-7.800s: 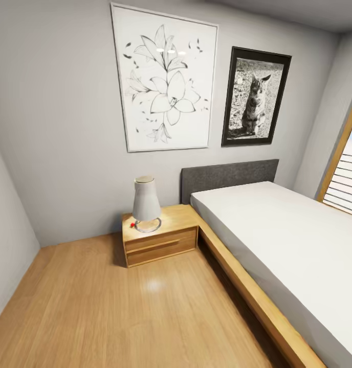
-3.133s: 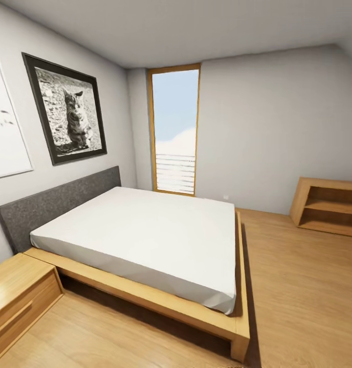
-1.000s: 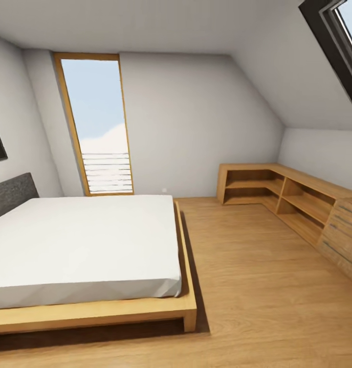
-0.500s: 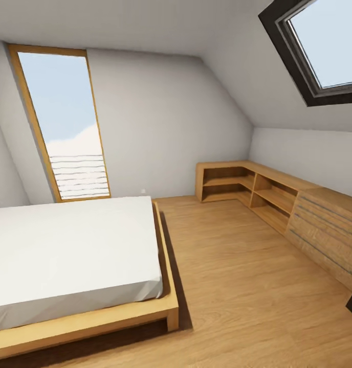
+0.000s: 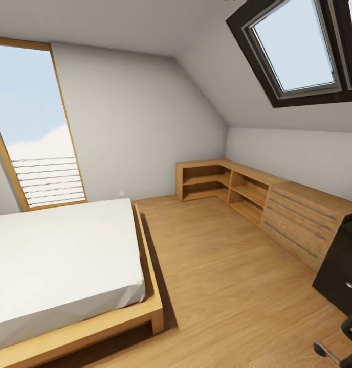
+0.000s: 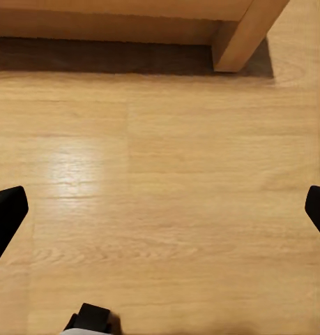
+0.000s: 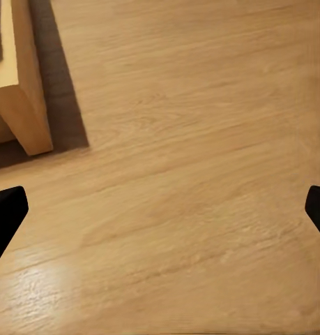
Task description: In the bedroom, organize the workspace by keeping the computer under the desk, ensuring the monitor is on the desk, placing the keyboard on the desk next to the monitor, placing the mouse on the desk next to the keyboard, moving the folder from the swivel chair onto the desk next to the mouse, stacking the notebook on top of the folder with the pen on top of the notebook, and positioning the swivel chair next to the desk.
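From my head camera, the bed [image 5: 63,266] takes up the lower left of the frame: a white mattress on a light-wood frame whose near corner post stands on the wood floor [image 5: 222,276]. Behind it, at the left edge, a tall window [image 5: 33,128] in a wood surround reaches the floor. A dark-framed skylight [image 5: 293,48] sits in the sloped ceiling at the upper right.

A low light-wood cabinet [image 5: 237,191] runs from the centre of the frame along the right-hand wall, with open shelves at its far end and a slatted drawer front nearer to me.

At the right edge, just past the near end of that cabinet, I see the dark drawer unit of the desk [image 5: 342,276], partly cut off by the frame. In the lower right corner, a chrome leg and caster with a bit of black above it show the swivel chair [image 5: 332,352]; most of it is out of frame, close beside the drawer unit.

In my left wrist camera, my left pincer [image 6: 160,216] is spread wide and holds nothing; its black fingertips [image 6: 6,213] sit at opposite edges of the frame over bare floor, with the bed's corner post beyond.

In my right wrist camera, my right pincer [image 7: 160,213] is likewise spread wide and empty, above floorboards beside the bed frame's corner.
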Motion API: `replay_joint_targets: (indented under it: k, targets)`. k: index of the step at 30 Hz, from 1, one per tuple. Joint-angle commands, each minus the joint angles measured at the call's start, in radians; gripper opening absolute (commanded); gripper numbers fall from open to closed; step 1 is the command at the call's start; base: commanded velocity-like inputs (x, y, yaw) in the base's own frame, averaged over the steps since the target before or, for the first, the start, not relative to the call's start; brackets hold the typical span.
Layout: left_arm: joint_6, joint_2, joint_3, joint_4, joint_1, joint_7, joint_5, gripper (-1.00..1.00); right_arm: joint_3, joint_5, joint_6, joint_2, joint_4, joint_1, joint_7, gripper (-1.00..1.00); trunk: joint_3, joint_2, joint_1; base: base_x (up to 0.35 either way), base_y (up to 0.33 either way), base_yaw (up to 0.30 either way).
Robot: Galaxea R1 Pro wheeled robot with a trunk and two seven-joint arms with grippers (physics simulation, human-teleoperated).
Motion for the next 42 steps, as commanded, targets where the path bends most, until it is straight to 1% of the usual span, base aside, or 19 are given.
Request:
replay_joint_targets:
  k: [1,7,21,31,37,42]
  targets:
    - [-0.003,0.000,0.002,0.000,0.000,0.000,0.001,1.00,0.000,0.000,-0.003,0.000,0.001,-0.001,0.000,1.00,-0.001,-0.001,0.000,0.000,0.242,-0.284]
    - [-0.003,0.000,0.001,0.000,0.000,-0.001,-0.001,1.00,0.000,0.001,-0.003,0.000,0.001,-0.001,0.000,1.00,-0.001,-0.001,0.000,0.000,0.212,-0.284]
    - [-0.002,0.000,0.001,0.000,0.000,-0.001,0.000,1.00,0.003,0.001,-0.004,0.000,0.002,-0.001,0.000,1.00,-0.001,-0.001,0.000,0.000,0.009,-0.284]
    - [-0.002,0.000,0.001,0.000,0.000,-0.001,-0.001,1.00,0.003,0.001,-0.004,0.000,0.002,-0.002,0.000,1.00,-0.001,-0.001,0.000,0.014,0.260,-0.284]
    - [-0.002,0.000,0.000,0.000,0.000,-0.001,-0.001,1.00,0.003,0.002,-0.004,0.000,0.004,-0.001,0.000,1.00,-0.001,-0.001,0.000,0.190,0.272,-0.284]
    - [-0.002,0.000,-0.001,0.000,0.000,-0.001,-0.001,1.00,0.004,0.002,-0.004,0.001,0.004,-0.002,0.000,1.00,-0.001,-0.001,0.000,0.227,0.121,-0.289]
